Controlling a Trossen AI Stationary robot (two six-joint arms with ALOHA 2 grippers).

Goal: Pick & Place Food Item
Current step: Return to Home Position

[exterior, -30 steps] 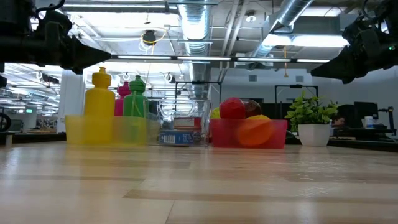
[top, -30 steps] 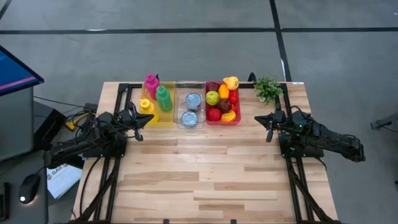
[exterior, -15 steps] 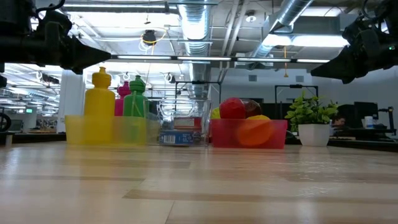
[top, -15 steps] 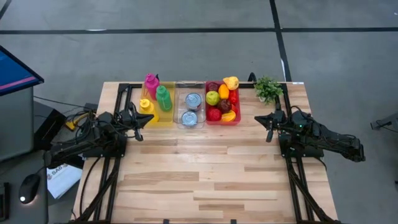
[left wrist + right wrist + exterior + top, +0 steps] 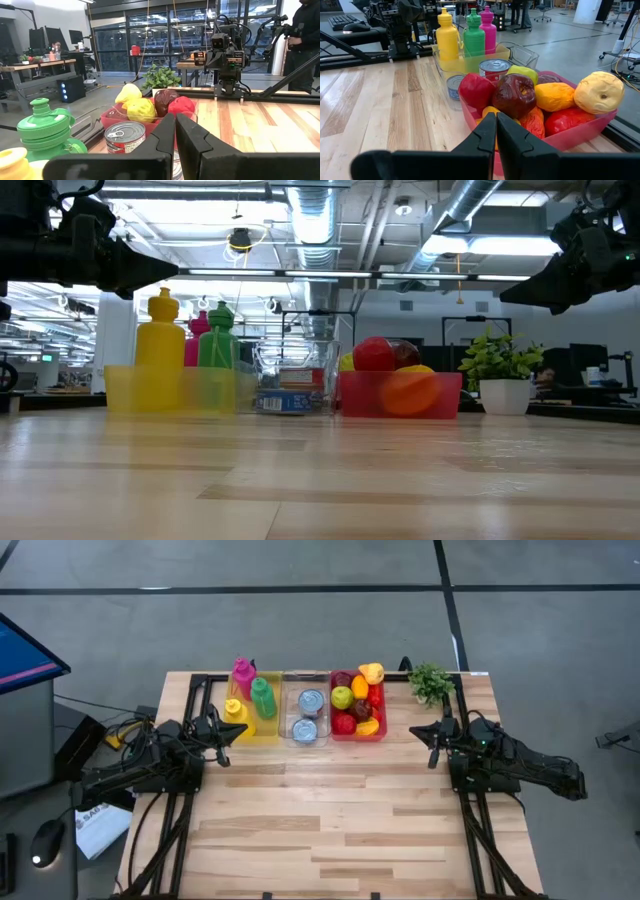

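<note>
Fruit (image 5: 358, 700) heaped in pink bin (image 5: 357, 738) | left gripper (image 5: 238, 731) clenched, empty, beside yellow bin (image 5: 270, 731) | right gripper (image 5: 418, 730) clenched, empty, near plant (image 5: 431, 682)

The surface (image 5: 330, 810) is smooth pale wood planks with a soft sheen. The pink bin (image 5: 590, 131) is glossy translucent plastic. Beside that bin, the cans (image 5: 311, 700) have shiny metal lids and the bottles (image 5: 160, 350) are smooth plastic.
</note>
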